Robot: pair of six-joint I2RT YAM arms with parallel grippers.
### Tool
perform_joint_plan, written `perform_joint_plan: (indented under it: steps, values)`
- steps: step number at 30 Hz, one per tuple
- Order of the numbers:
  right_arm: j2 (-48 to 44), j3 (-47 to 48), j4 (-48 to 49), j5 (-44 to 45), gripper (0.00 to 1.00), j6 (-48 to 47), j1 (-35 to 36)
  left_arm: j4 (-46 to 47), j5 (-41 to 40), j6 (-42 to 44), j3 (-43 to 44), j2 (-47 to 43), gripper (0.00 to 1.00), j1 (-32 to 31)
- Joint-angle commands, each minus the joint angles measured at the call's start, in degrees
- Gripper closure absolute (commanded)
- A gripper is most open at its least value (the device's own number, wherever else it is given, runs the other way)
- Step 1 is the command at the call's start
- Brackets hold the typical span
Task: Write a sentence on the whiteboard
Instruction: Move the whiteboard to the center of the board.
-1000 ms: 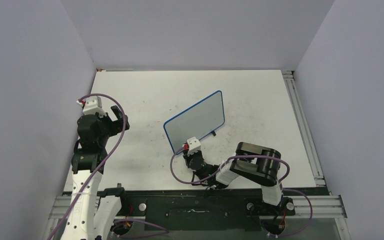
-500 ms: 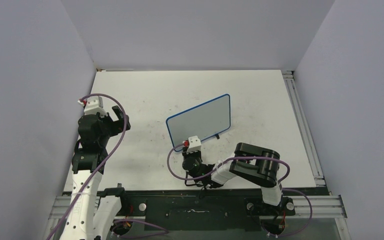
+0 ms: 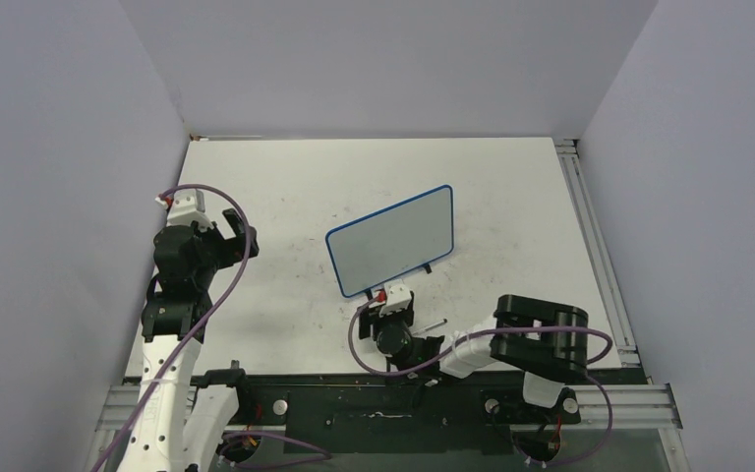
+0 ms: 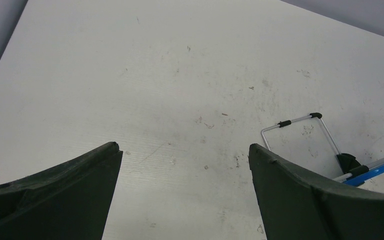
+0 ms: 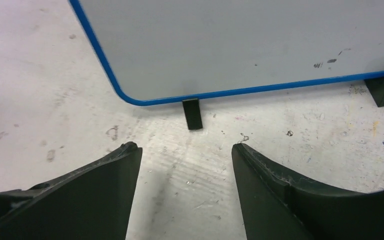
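Note:
The whiteboard (image 3: 391, 241) stands tilted on small black feet at the table's middle, white with a thin blue frame. In the right wrist view its lower edge (image 5: 240, 91) and one foot (image 5: 192, 113) lie just ahead of my right gripper (image 5: 185, 147). That gripper is open, empty and a little short of the board; from above it sits at the board's near left corner (image 3: 394, 299). The sentence is out of view: the face I see carries only a few black specks (image 5: 325, 63). My left gripper (image 3: 239, 234) hangs open and empty at the far left (image 4: 182, 147).
A thin whitish stick-like thing (image 3: 435, 324) lies on the table just right of the right wrist. The board's wire back stand (image 4: 300, 131) shows in the left wrist view. The scuffed white table (image 3: 511, 197) is walled on three sides, with a rail (image 3: 590, 236) along its right edge.
The whiteboard swung a little to the right early on. My right gripper then went from shut to open and drew back toward the near edge. The left arm stayed put.

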Motion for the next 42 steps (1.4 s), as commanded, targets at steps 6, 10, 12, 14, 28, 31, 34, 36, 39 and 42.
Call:
perform_joint_plan:
  steps: [6, 10, 12, 14, 28, 31, 34, 36, 39, 42]
  values:
    - [-23.94, -2.54, -19.98, 1.49, 0.29, 4.64, 1.56, 4.70, 9.92, 3.56, -1.73, -2.78, 0.06, -4.52]
    - [-35.20, -3.16, -31.17, -3.74, 0.28, 4.72, -2.59, 5.03, 9.27, 5.71, -2.08, -3.84, 0.09, -13.24]
    - [-40.15, -3.30, -36.50, -6.95, 0.26, 4.96, -6.26, 4.73, 7.76, 6.33, -2.26, -4.32, 0.10, -18.27]
    - [-44.15, -3.34, -41.17, -12.17, 0.25, 4.26, -11.73, 4.67, 5.76, 6.40, -2.69, -5.65, 0.11, -23.68]
    - [-48.41, -2.19, -49.12, -51.02, 0.26, 0.29, -50.99, 16.24, -24.15, 4.23, -6.10, 11.28, 0.16, -76.47]
    - [-48.67, -1.88, -50.21, -53.97, 0.27, -0.27, -54.13, 21.75, -20.28, 2.93, -5.18, 21.96, 0.18, -77.36]
    - [-50.22, -1.75, -51.58, -55.04, 0.27, -0.65, -55.47, 27.01, -17.50, 2.87, -4.44, 28.67, 0.22, -77.33]
    - [-51.63, -1.75, -52.55, -55.57, 0.27, -0.73, -55.90, 27.90, -15.32, 3.36, -3.23, 32.04, 0.25, -76.82]
    - [-53.53, -1.74, -53.77, -56.26, 0.27, -0.80, -56.35, 27.58, -12.01, 4.02, -1.74, 36.80, 0.31, -75.39]
    - [-54.81, -1.82, -54.25, -57.05, 0.27, -0.64, -56.58, 27.59, -9.63, 5.08, -1.19, 40.44, 0.36, -74.34]
